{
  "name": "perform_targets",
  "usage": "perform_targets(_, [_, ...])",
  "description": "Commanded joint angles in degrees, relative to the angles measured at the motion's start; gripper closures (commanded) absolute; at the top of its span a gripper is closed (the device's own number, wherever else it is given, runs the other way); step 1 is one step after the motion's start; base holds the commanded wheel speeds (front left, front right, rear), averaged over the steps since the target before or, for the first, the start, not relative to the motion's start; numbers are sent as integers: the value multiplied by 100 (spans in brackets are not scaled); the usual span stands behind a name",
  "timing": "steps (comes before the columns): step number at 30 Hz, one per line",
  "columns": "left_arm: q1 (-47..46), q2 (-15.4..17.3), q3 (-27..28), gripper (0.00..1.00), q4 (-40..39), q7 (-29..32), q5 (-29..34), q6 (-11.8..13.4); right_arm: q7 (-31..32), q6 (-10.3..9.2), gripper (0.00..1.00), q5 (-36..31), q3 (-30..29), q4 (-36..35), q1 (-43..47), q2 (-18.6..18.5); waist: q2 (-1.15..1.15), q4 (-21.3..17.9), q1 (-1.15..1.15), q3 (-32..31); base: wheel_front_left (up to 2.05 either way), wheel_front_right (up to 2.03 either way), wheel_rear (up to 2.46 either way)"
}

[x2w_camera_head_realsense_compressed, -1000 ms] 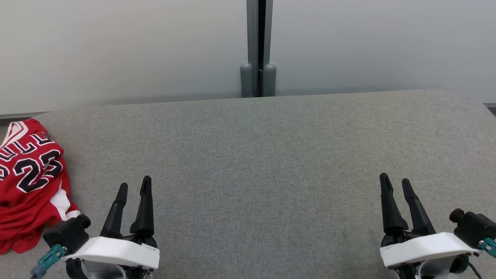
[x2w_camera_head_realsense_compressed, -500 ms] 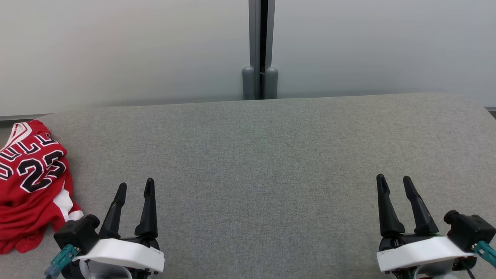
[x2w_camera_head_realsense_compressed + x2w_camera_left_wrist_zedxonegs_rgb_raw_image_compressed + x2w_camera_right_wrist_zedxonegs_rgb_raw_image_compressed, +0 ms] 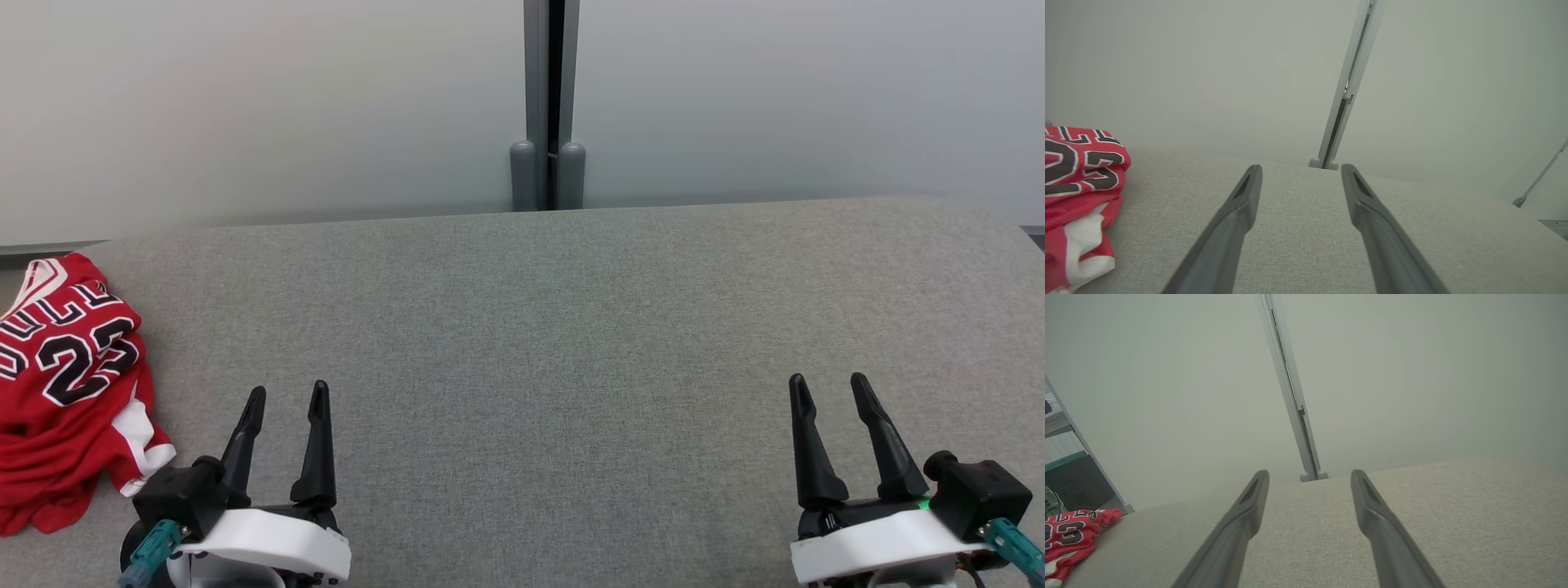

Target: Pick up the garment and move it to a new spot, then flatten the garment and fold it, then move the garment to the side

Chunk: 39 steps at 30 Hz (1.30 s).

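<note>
Left arm: the left gripper (image 3: 288,389) with its two long dark fingers sits at 7 o'clock in the head view. The fingers point up to 12 o'clock, almost straight.
Left pincer: the two fingers are apart. They hold nothing, and in the left wrist view (image 3: 1300,167) bare cloth shows in the gap.
Right arm: the right gripper (image 3: 827,380) sits at 5 o'clock in the head view. Its fingers point to 12 o'clock too.
Right pincer: the fingers are apart and hold nothing. The right wrist view (image 3: 1309,472) shows the same wide gap.
Garment: the red basketball jersey with black and white numbers (image 3: 57,408) lies bunched up at 9 o'clock, at the left edge of the table. It is near the left gripper but does not touch it. It also shows at 9 o'clock in the left wrist view (image 3: 1077,175) and at 8 o'clock in the right wrist view (image 3: 1069,535).
Surface: the wide grey cloth-covered table (image 3: 522,327) is flat and smooth.
Room: a pale plain wall (image 3: 245,106) stands behind the table. A thin grey metal post (image 3: 549,98) runs up it at 12 o'clock.
Change: both grippers have turned a little, almost on the spot. The head view has shifted a little. The jersey has stayed put.
</note>
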Motion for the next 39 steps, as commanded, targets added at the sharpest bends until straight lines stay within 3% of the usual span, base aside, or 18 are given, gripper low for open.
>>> perform_targets(1, [-19, 33, 0, 0, -39, -55, 157, 22, -70, 0, 0, -159, 18, -45, -28, -31, 0, 2, 0, 6, 0, 0, 0])
perform_targets(39, [65, 44, -78, 0, 200, -457, 1688, 61, -470, 0, 0, -1720, -19, 36, 135, -46, 0, 95, 0, -111, 0, 0, 0])
